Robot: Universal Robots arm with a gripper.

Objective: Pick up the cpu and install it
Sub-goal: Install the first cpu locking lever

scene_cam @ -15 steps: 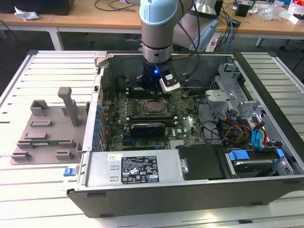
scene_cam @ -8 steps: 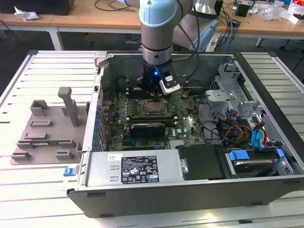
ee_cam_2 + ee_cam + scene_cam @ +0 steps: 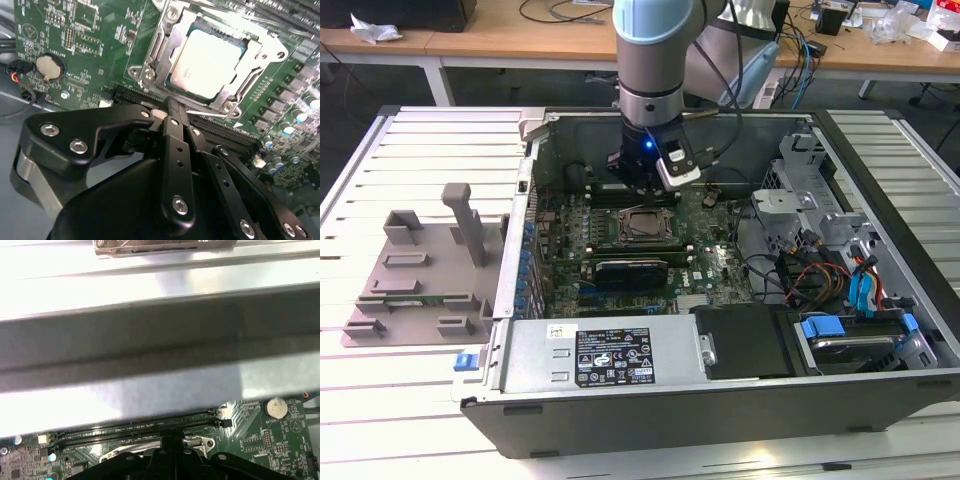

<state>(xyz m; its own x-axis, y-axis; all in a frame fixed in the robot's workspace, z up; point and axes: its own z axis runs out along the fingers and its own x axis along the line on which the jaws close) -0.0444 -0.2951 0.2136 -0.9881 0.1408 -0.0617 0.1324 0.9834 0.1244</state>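
Here the black pincer (image 3: pixel 172 107) hangs low over the green motherboard (image 3: pixel 90 60) inside the open dark-grey computer case (image 3: pixel 720 400); in the second wrist view its 2 fingers (image 3: pixel 175 145) lie pressed flat together, fully closed, with nothing between them. Just past their tips sits the cpu (image 3: pixel 207 62), a small flat square chip with a pale silvery-grey metal top, lying level in the dark square metal socket frame (image 3: pixel 150 65), apart from the pincer and not touched by it. Between the fingertips and the frame runs a long black slot (image 3: pixel 225 137) on the board. A round silver coin battery (image 3: pixel 50 66) sits on the board well to the side of the socket. In the exterior view the pincer (image 3: pixel 645 190) hovers just beyond the socket with the cpu (image 3: pixel 645 224) in it, near the case's middle, and a long black rectangular card (image 3: pixel 625 270) lies on the nearer side of the socket. Outside the case, toward the exterior view's left, a grey plastic fixture tray (image 3: pixel 420 270) rests on the white slatted table (image 3: pixel 380 400)
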